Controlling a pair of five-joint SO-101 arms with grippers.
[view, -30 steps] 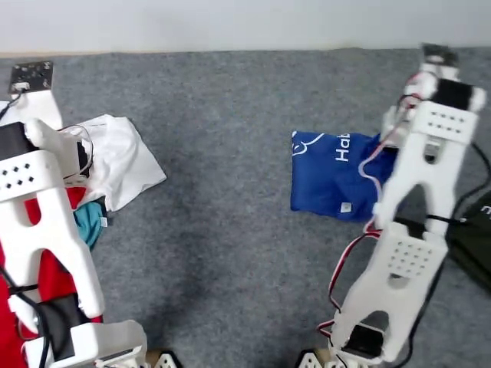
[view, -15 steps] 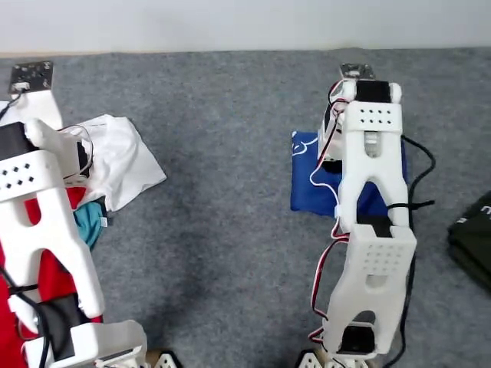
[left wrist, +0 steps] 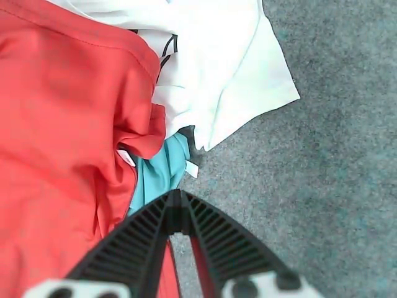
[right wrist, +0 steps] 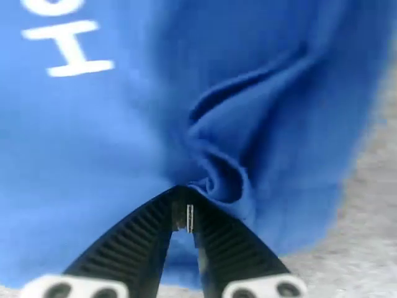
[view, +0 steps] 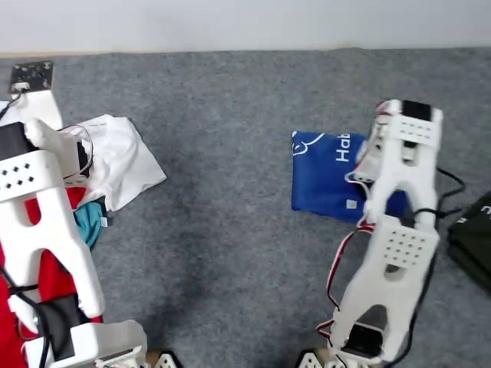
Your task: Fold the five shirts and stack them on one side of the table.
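Blue shirt point(view: 322, 180) in right hand point(right wrist: 186, 202), arm point(view: 399, 199) now farther right than before.

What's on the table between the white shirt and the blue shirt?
In the high view, the stretch between the white shirt and the blue shirt is bare: just grey table covering.

Bright even light, soft shadows
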